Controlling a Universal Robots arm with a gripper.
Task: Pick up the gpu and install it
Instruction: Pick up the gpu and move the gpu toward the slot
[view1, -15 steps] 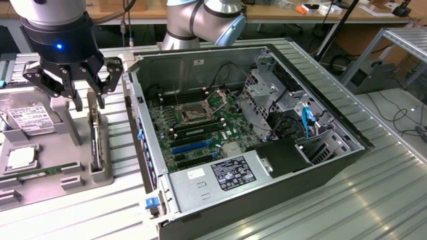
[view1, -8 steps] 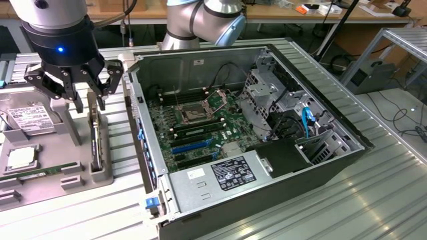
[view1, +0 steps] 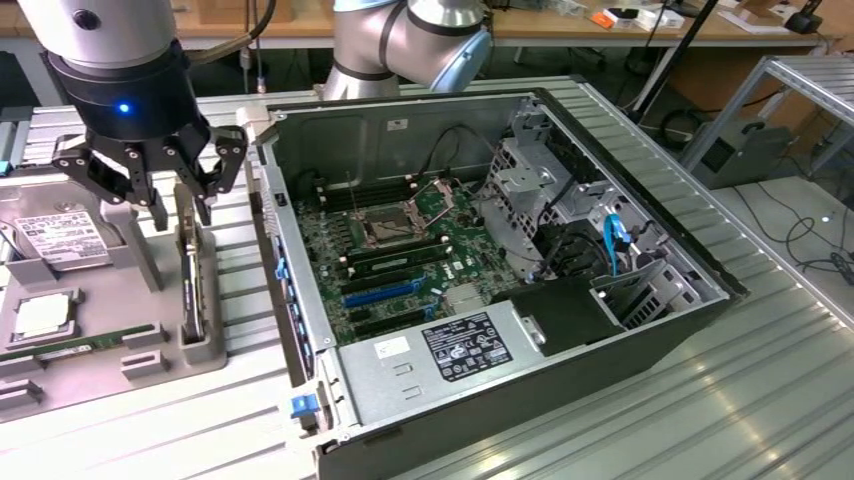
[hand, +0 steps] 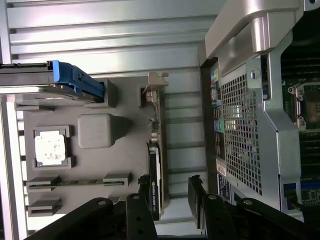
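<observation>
The gpu stands on its long edge in a slot of the grey parts holder, to the exterior view's left of the open computer case. My gripper hangs open just above the card's far end, not touching it. In the wrist view the gpu shows edge-on, its metal bracket at one end. The gripper straddles the card's line, and the card lies close to one of the black fingers. Nothing is held.
The holder also carries a hard drive with a blue caddy, a CPU and a memory stick. Inside the case lies the motherboard with blue expansion slots. The case wall rises right beside the card.
</observation>
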